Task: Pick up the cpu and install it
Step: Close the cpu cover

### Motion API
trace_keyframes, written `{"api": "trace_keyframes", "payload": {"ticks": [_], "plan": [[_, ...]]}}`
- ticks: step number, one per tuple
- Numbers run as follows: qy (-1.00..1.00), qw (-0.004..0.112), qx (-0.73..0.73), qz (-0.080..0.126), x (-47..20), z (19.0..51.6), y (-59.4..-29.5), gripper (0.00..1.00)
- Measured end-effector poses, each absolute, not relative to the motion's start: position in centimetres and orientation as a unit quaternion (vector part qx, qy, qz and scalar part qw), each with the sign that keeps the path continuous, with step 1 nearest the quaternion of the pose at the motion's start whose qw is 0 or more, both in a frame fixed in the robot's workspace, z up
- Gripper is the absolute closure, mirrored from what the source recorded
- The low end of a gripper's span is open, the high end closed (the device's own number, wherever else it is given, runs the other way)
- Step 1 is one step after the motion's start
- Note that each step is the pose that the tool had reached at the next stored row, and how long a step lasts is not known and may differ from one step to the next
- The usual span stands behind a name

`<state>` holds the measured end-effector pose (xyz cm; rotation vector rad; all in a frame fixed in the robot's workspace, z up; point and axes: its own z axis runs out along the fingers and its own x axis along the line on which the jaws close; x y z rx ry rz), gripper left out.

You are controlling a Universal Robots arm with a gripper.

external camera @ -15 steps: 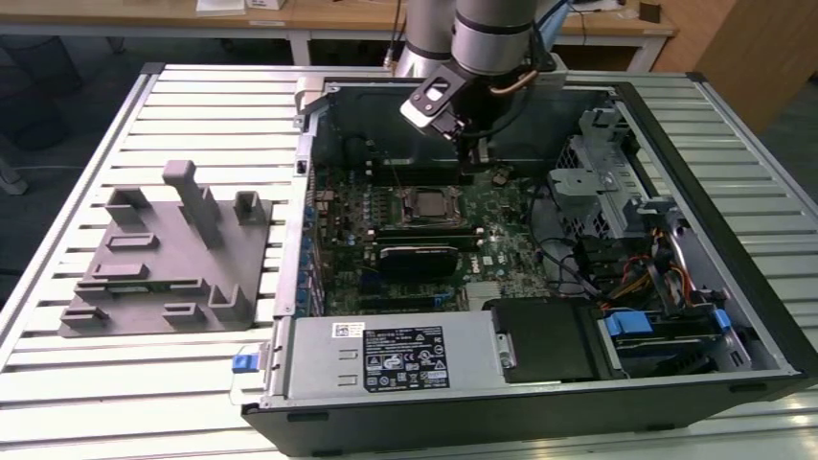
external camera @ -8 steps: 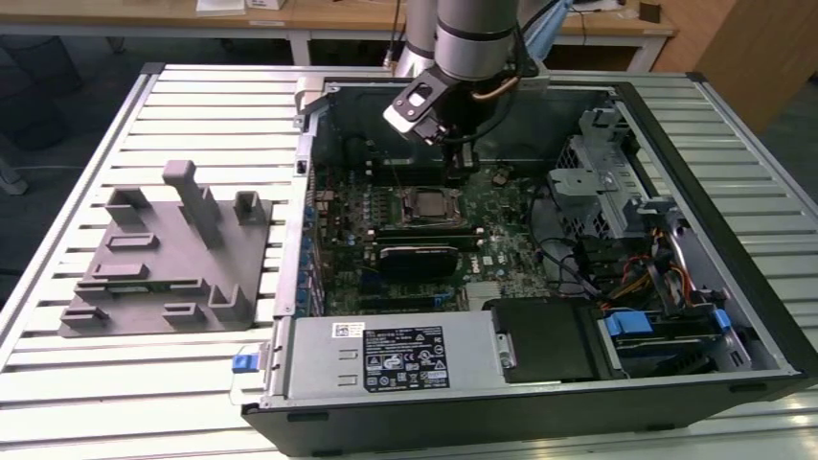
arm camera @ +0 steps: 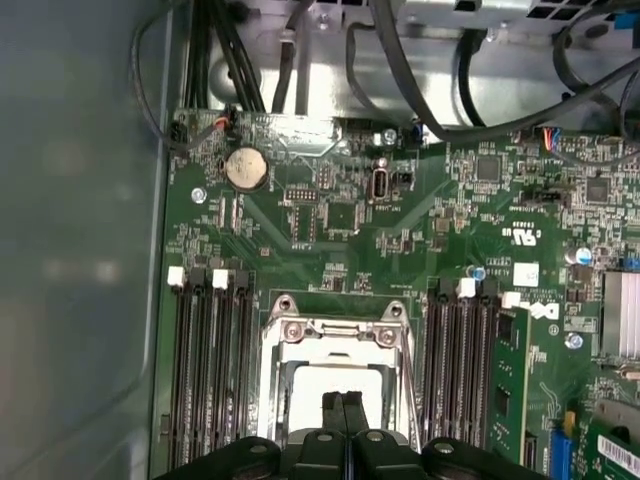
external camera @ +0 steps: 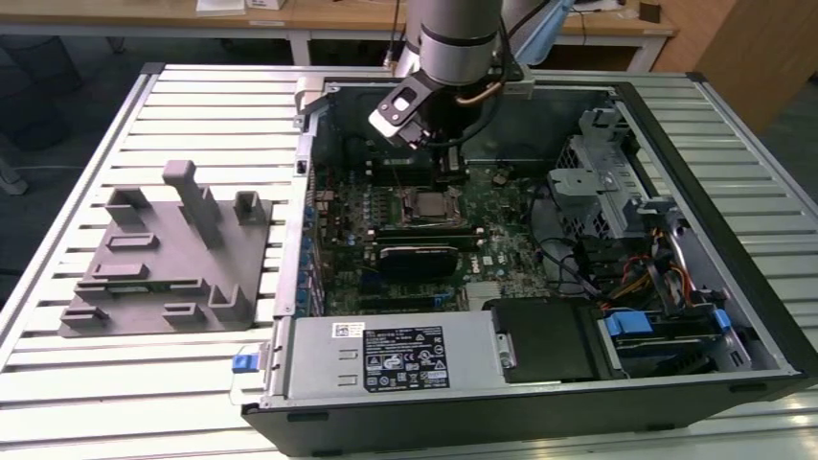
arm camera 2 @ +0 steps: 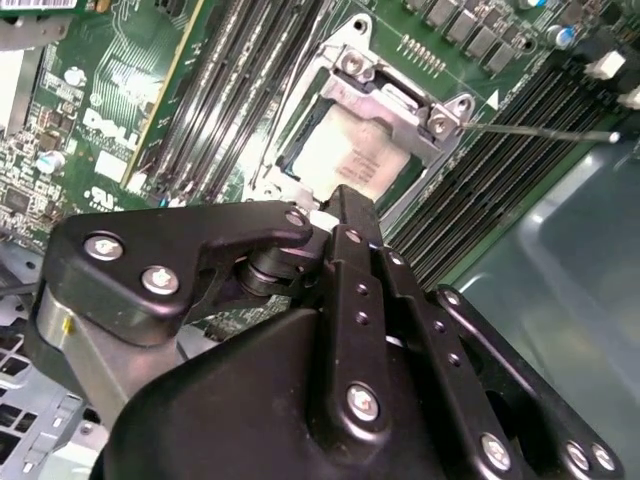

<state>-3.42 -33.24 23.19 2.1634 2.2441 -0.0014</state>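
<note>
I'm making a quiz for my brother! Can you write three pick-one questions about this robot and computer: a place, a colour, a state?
1. Where is the cpu? A) on a chair B) inside the socket frame C) in a drawer
2. What colour is the motherboard? A) green B) red C) yellow
3. How are the fingers of the gripper? A) spread wide B) holding a screwdriver C) shut together
Answers: B, its silvery top lies within the frame; A, the board is green; C, the fingertips touch.

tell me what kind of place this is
Probably a robotics lab or test bench: an open computer case lies on a slotted metal table, a grey fixture block beside it, with wooden desks behind.
</note>
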Motion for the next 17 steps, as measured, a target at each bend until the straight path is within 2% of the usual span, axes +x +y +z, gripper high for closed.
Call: {"api": "trace_keyframes", "payload": {"ticks": [17], "plan": [[0.72, 0.012, 0.694, 0.0, -5.0, 22.4, -33.2, 0.89]]}}
